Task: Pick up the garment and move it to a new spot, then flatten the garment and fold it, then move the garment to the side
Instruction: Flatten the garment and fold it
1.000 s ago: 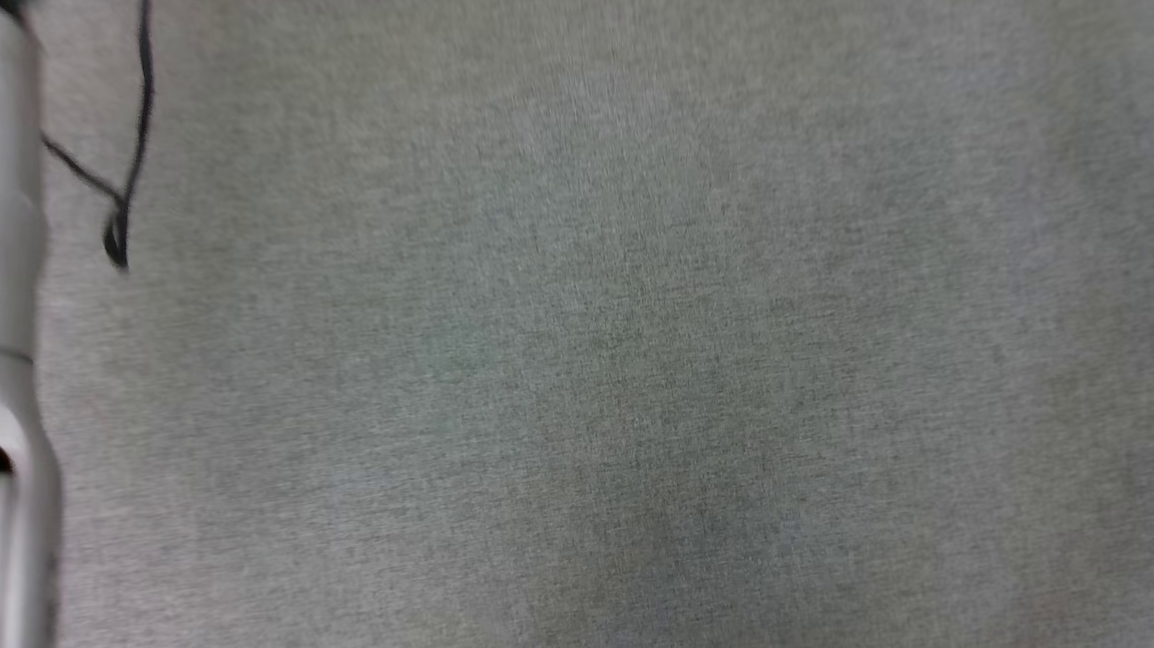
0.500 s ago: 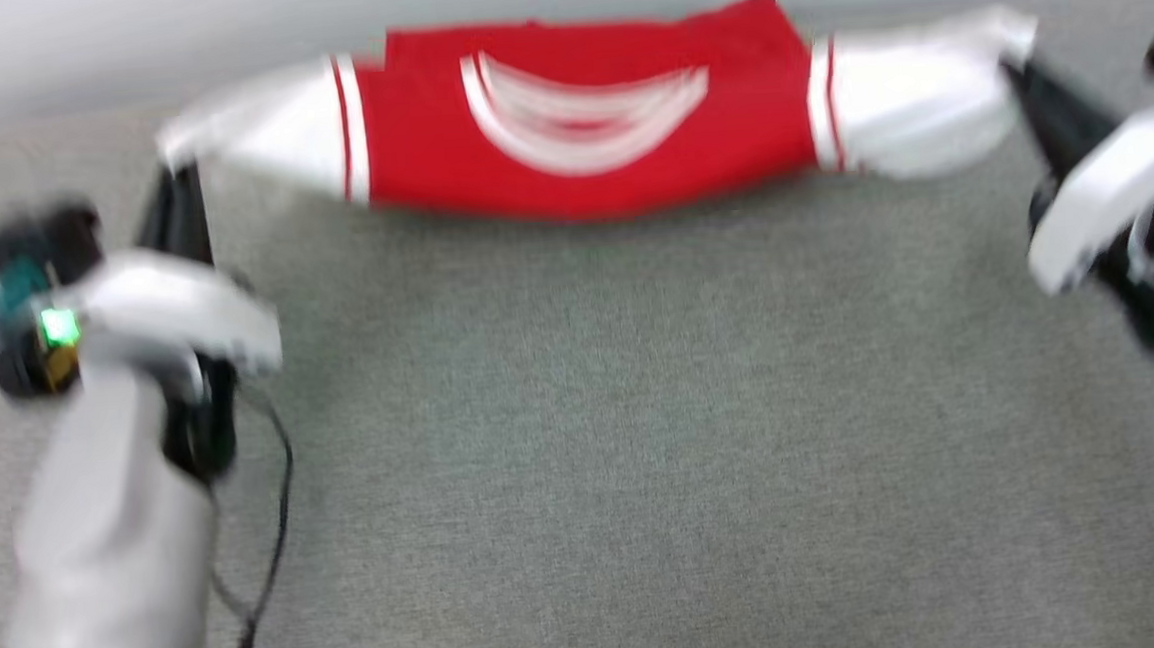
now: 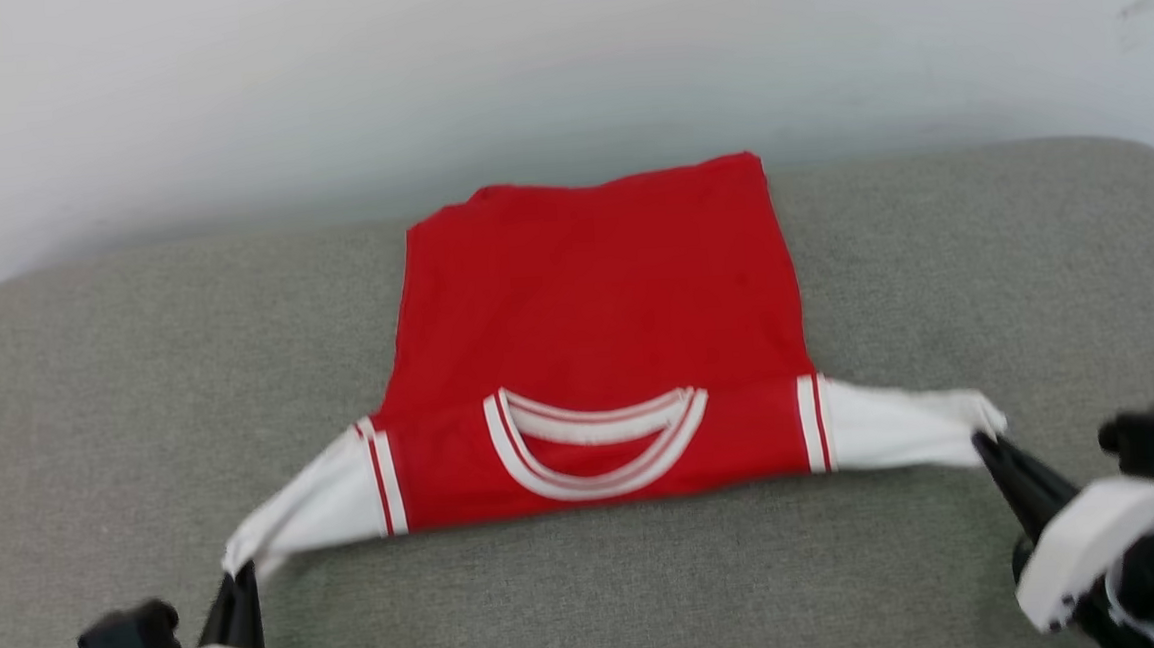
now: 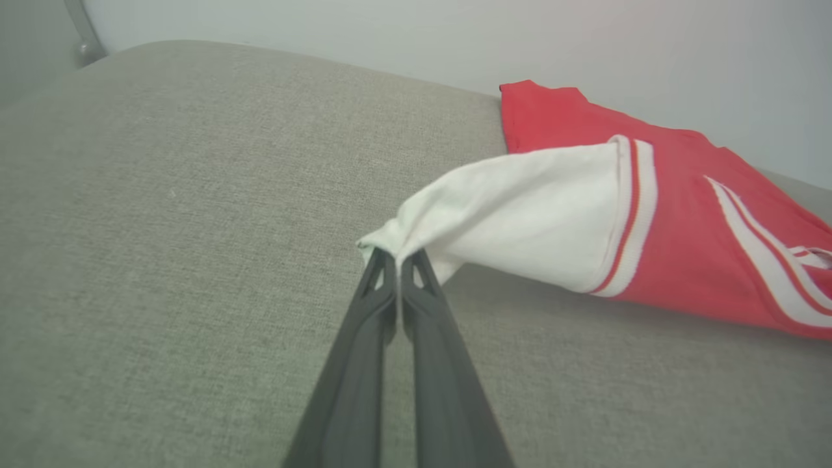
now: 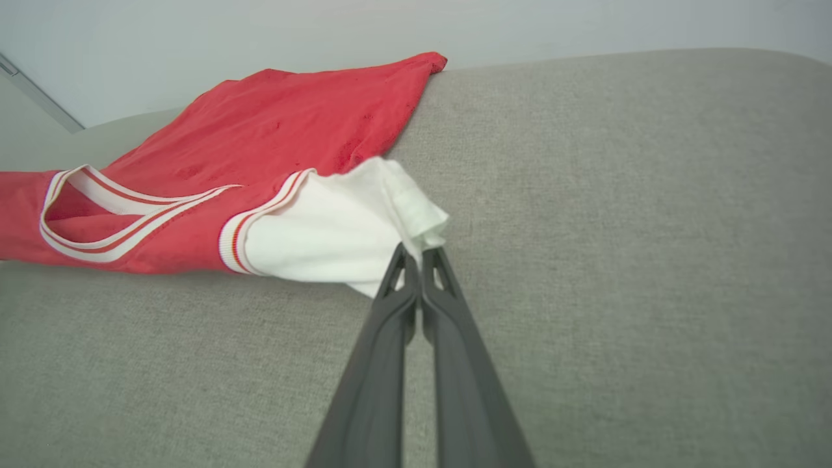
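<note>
Garment [image 3: 593, 333] is now on the grey cushion [image 3: 140, 391], with the red body spread away from the robot toward the pale wall [image 3: 521, 67] and the collar [image 3: 594, 443] at the near side. The left end effector [image 3: 237, 585] is clamped on the tip of the left sleeve [image 3: 308, 506], its two fingers pressed together with white cloth between them. The right end effector [image 3: 985, 444] grips the tip of the right sleeve [image 3: 894, 430] in the same way. Both sleeves are pulled outward and look a little raised from the cushion.

Half a second ago the red part showed only as a short band between the two sleeves. Now it shows in its full length, quite smooth, with light wrinkles. The head camera has also turned in this time, so I cannot say how far the garment itself has travelled.

I judge that the move to the new spot is almost done and the flattening is under way. The next step probably needs the sleeves to be laid down flat and released. One risk is that the pull on the sleeves drags the body crooked.
</note>
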You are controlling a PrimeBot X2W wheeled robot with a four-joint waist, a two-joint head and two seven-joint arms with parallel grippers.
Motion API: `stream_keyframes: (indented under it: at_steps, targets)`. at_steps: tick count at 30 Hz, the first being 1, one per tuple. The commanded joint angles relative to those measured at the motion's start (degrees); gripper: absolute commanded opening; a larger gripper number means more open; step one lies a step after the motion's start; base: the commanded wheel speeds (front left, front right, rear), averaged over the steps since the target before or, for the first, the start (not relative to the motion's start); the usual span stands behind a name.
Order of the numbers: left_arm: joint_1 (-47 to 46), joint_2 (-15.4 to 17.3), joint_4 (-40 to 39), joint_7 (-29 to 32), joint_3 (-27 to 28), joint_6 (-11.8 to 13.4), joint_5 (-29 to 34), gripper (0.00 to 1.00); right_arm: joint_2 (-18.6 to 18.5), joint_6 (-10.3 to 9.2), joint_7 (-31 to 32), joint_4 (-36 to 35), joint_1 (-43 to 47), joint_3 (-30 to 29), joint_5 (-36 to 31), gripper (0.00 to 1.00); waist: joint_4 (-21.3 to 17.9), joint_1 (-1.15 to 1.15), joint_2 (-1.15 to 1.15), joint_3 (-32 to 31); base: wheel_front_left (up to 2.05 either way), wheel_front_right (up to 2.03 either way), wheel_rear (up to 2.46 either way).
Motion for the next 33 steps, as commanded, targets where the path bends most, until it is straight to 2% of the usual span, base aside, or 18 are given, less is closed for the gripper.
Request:
stream_keyframes:
  at_steps: [1, 7, 14, 16, 17, 18, 24, 28, 33]
  targets:
    - [3.2, 0.3, -2.2, 0.7, 0.3, 1.0, -0.5, 0.00, 0.5, -0.04, 0.8, -1.5, 3.7, -2.1, -0.9, 0.00, 0.4, 0.02, 0.00, -1.8, 0.00, 0.00, 0.00]
    - [14.1, 1.3, -10.9, 4.3, 0.7, 4.3, -1.7, 0.00, 5.2, -0.03, 6.7, -10.1, 19.0, -11.9, -4.5, 0.00, 1.7, 0.02, 0.00, -3.3, 0.00, 0.00, 0.00]
    - [18.9, 2.0, -17.3, 6.6, -0.1, 6.9, -0.9, 0.00, 10.9, -0.03, 17.5, -20.8, 31.6, -20.2, -10.6, 0.00, 3.0, 0.02, 0.00, -2.6, 0.00, 0.00, 0.00]
    - [19.0, 2.0, -18.6, 6.6, -0.3, 7.2, -0.6, 0.00, 12.0, -0.03, 20.6, -23.3, 33.4, -21.7, -12.0, 0.43, 3.3, 0.02, 0.00, -2.2, 0.00, 0.00, 0.00]
    - [18.8, 1.8, -19.2, 6.5, -0.4, 7.3, -0.5, 0.00, 12.6, -0.04, 21.7, -24.5, 33.9, -22.5, -12.4, 0.78, 3.5, 0.02, 0.00, -1.9, 0.00, 0.00, 0.00]
    - [18.4, 1.7, -19.7, 6.3, -0.7, 7.4, -0.3, 0.00, 13.1, -0.03, 22.5, -25.8, 34.1, -23.0, -12.8, 1.00, 3.7, 0.02, 0.00, -1.6, 0.00, 0.00, 0.00]
    - [15.7, 1.0, -23.4, 5.7, -2.3, 7.6, 1.2, 0.00, 15.8, -0.03, 22.1, -30.7, 28.8, -29.2, -13.2, 1.00, 5.5, 0.02, 0.00, 0.9, 0.00, 0.00, 0.00]
    - [13.1, 0.4, -26.0, 5.2, -3.5, 7.5, 2.6, 0.00, 13.9, -0.02, 21.4, -28.3, 19.2, -33.1, -13.2, 1.00, 7.0, 0.02, 0.00, 4.7, 0.00, 0.00, 0.00]
    - [8.8, -0.2, -28.3, 5.0, -5.7, 6.8, 4.6, 0.00, 9.5, -0.02, 23.0, -20.3, 3.9, -33.5, -11.8, 1.00, 9.8, 0.02, 0.00, 10.1, 0.00, 0.00, 0.00]
